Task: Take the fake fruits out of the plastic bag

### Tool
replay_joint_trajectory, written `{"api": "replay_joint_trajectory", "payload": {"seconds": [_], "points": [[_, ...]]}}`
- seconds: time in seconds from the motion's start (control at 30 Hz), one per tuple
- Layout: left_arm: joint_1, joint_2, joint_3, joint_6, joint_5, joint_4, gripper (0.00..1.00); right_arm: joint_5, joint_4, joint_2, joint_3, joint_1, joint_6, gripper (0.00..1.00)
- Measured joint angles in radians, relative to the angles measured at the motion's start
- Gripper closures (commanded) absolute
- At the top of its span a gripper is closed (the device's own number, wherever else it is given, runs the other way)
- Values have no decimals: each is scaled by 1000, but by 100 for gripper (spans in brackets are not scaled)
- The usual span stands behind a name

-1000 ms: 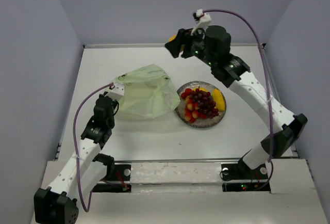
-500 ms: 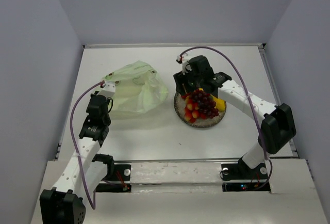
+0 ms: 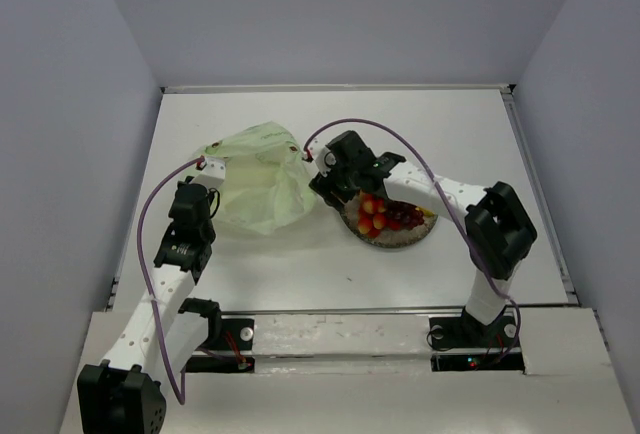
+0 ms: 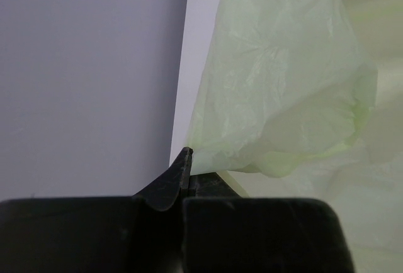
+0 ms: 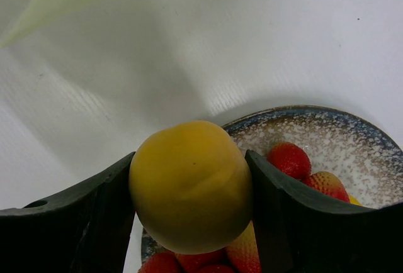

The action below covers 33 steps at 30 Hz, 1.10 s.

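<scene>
**Top view.** Plastic bag (image 3: 262, 176): lies crumpled on the white table (image 3: 300, 264), left of centre, just beside the speckled plate (image 3: 402, 245). Left gripper (image 3: 207, 168): sits at the bag's left edge, nipping the film. Right gripper (image 3: 327, 190): hangs low at the plate's left rim, between bag and plate. On the plate: red strawberry pieces (image 3: 372, 217) and a dark grape bunch (image 3: 404, 216), partly hidden under the right arm.

**Left wrist view.** Clenched tight, dark fingertips (image 4: 182, 166) meeting on a fold of the pale green film. Bag rising up and to the right from the nip, translucent and wrinkled. Behind it a strip of white table, then the grey wall (image 4: 88, 78) on the left.

**Right wrist view.** Grasps the round yellow-orange fruit (image 5: 191, 185) between both dark fingers (image 5: 94, 207), one pressed on each side of it. Holds it over the plate's upper-left rim; cannot tell whether it touches the plate. Strawberry pieces in the plate to the right of the fruit and beneath it. A corner of the bag at top left, apart from the fruit.
</scene>
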<state>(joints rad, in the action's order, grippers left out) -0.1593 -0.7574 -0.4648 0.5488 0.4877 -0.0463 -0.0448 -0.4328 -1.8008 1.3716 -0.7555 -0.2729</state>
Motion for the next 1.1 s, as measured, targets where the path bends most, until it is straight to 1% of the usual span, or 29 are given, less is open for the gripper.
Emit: {"api": "replay_joint_trajectory", "payload": {"seconds": [0.17, 0.4, 0.43, 0.5, 0.53, 0.6, 0.63, 0.7, 0.73, 0.77, 0.97, 1.1], "points": [[0, 0, 0, -5, -6, 0, 99, 39, 0, -14, 0, 3, -44, 71], [4, 0, 0, -4, -6, -1, 99, 60, 3, -18, -27, 8, -73, 63], [4, 0, 0, -4, -7, -2, 99, 60, 3, -23, -28, 8, -76, 60], [4, 0, 0, -4, -9, -2, 99, 61, 3, -34, -28, 8, -80, 56], [4, 0, 0, -4, -9, -2, 99, 63, 3, -41, -28, 8, -84, 51], [4, 0, 0, -4, -10, -2, 99, 69, 3, -51, -30, 8, -90, 46], [4, 0, 0, -3, -10, -2, 98, 72, 3, -55, -30, 8, -92, 40], [4, 0, 0, -4, -11, -2, 98, 84, 3, -61, -33, 8, -98, 36], [4, 0, 0, -4, -13, -2, 98, 88, 3, -61, -35, 8, -100, 30], [4, 0, 0, -4, -13, -2, 98, 92, 3, -61, -36, 8, -101, 27], [4, 0, 0, -4, -16, -2, 97, 111, 3, -61, -40, 8, -106, 16], [4, 0, 0, -3, -17, -2, 97, 117, 3, -61, -40, 8, -106, 15]]}}
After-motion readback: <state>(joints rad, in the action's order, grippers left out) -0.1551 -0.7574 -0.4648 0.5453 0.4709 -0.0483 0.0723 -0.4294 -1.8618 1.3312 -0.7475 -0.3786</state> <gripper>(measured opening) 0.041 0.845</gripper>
